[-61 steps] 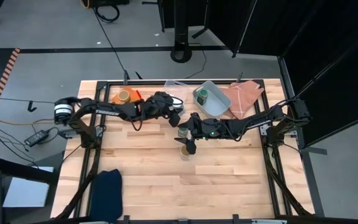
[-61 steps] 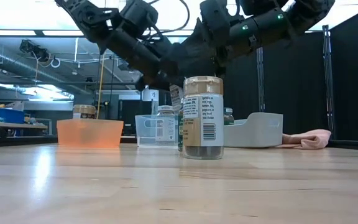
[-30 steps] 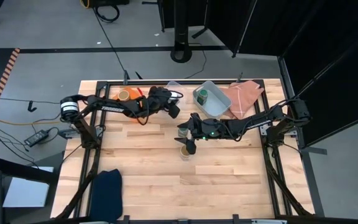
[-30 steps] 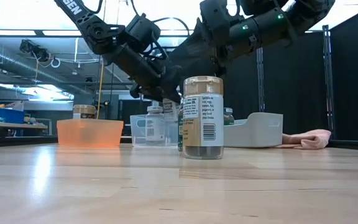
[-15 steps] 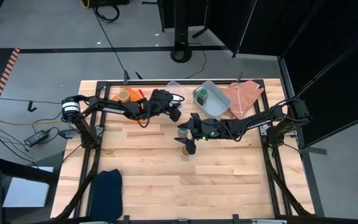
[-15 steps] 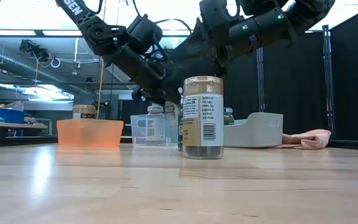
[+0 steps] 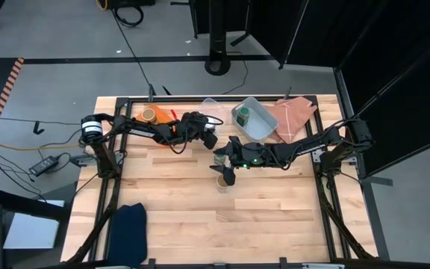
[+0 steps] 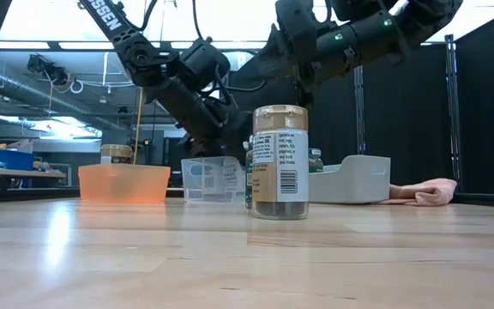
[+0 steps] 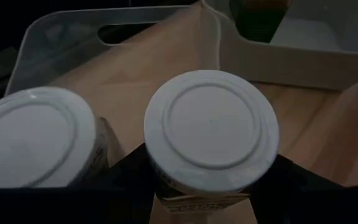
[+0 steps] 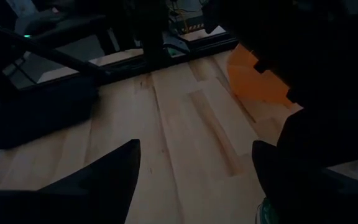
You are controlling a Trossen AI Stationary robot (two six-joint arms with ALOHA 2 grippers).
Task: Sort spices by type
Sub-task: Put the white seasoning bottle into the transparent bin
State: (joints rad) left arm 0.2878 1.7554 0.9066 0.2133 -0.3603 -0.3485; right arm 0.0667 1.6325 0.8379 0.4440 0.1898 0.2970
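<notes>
The white-lidded jar [image 9: 211, 127] sat between the left gripper's [image 9: 204, 186] dark fingers, which pinched its body just under the lid, over the clear tray [image 7: 207, 102] at the table's twelve o'clock edge. A second white-lidded jar [image 9: 33, 137] stood just beside it, inside the same tray. Both were small, stiff cylinders with flat, smooth plastic lids and paper labels; they were probably light and a little slippery, so the labelled side wall below the lid looked like the safest hold, with the jar kept upright.

A tan-topped jar [image 8: 280, 161] stood alone near the table's centre, upright, labelled, dark at the base. Beside it, toward twelve o'clock, a green-lidded jar [image 7: 219, 158] stood under the right gripper [image 7: 222, 158], which hovered there with its fingers spread and nothing between them. Another green-lidded jar [image 7: 243, 115] rested in the grey tray [image 7: 263, 128], a rigid, rounded tub at about one o'clock. A tan-topped jar [image 7: 149, 115] sat in the translucent orange tray [image 8: 123, 184] at eleven o'clock.

The table [image 7: 200, 217] was pale, smooth wooden planking. A soft pink cloth [image 7: 293, 116] lay crumpled at two o'clock, a dark cloth [image 7: 128, 224] at seven o'clock.
</notes>
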